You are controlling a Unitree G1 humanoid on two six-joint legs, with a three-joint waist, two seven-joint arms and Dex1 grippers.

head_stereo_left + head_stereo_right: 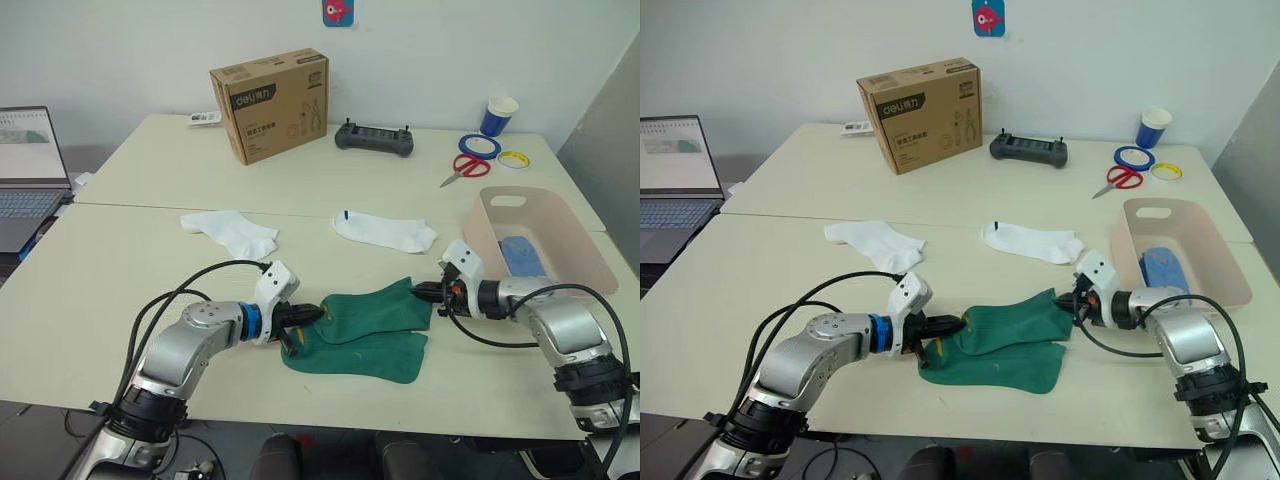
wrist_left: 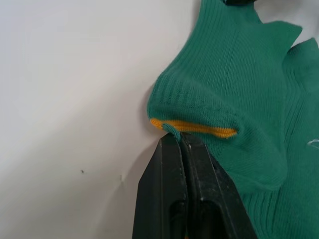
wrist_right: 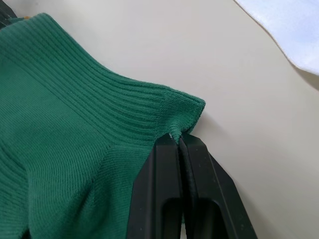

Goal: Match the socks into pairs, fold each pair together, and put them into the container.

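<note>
Two dark green socks (image 1: pixel 375 325) lie stacked near the table's front edge, the upper one stretched between my grippers. My left gripper (image 1: pixel 318 316) is shut on its toe end, where a yellow stripe (image 2: pixel 194 128) shows. At the cuff end (image 3: pixel 169 112), my right gripper (image 1: pixel 428 293) is shut on the same sock. Two white socks (image 1: pixel 232 232) (image 1: pixel 385 231) lie flat further back. The pale pink container (image 1: pixel 570 250) stands at the right with a folded light blue pair (image 1: pixel 522 254) inside.
A brown cardboard box (image 1: pixel 270 103), a black controller (image 1: pixel 374 139), red scissors (image 1: pixel 465 166), tape rolls (image 1: pixel 480 146) and a blue-and-white cup (image 1: pixel 497 115) sit on the far table. A laptop (image 1: pixel 30 175) stands at the left edge.
</note>
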